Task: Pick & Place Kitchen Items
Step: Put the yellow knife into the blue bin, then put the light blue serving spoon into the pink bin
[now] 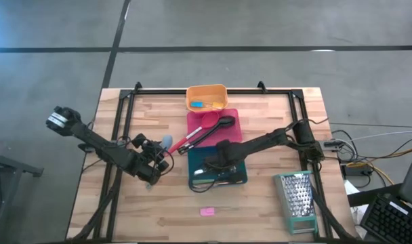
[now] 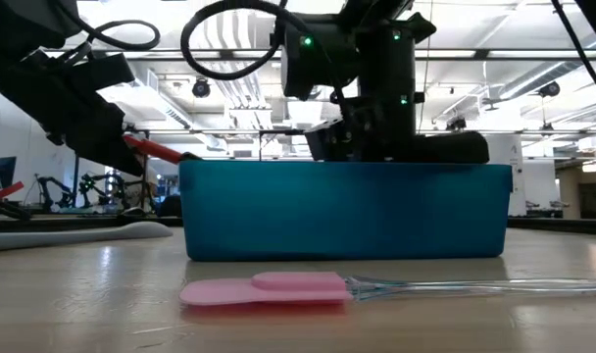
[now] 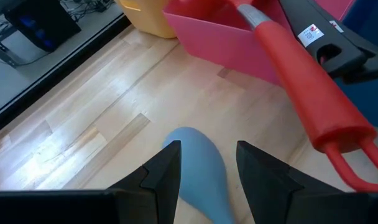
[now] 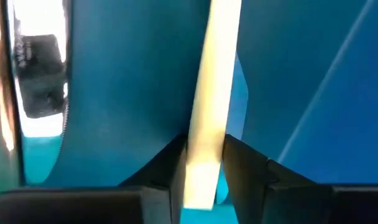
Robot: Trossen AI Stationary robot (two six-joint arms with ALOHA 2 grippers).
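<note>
My left gripper (image 1: 156, 156) is at the table's left-middle, part open and empty above a grey-blue spoon (image 3: 198, 168) that lies on the table. My right gripper (image 1: 216, 163) reaches down into the teal tray (image 1: 238, 177), shut on a pale yellow handle (image 4: 207, 93). A red spatula (image 1: 186, 141) and a black spoon (image 1: 219, 125) lie in the pink tray (image 1: 233, 122), with the red handle's end sticking out over its near-left edge. A small pink spatula (image 2: 269, 287) lies on the table near the front edge. My left gripper holds nothing between its two fingers. The fingers slant down toward the table's far right side. My right gripper pinches the pale yellow handle (image 4: 204, 155) between its two fingers, which lie across it. The fingers come from above, down into the teal tray. Whether the handle's far end rests on the tray floor, I cannot tell.
An orange tray (image 1: 206, 89) with small blue and orange pieces stands at the far middle. A tall metal box grater (image 1: 297, 200) stands at the near right. A serrated metal piece (image 4: 43, 81) lies inside the teal tray. Bare wood lies at the near left.
</note>
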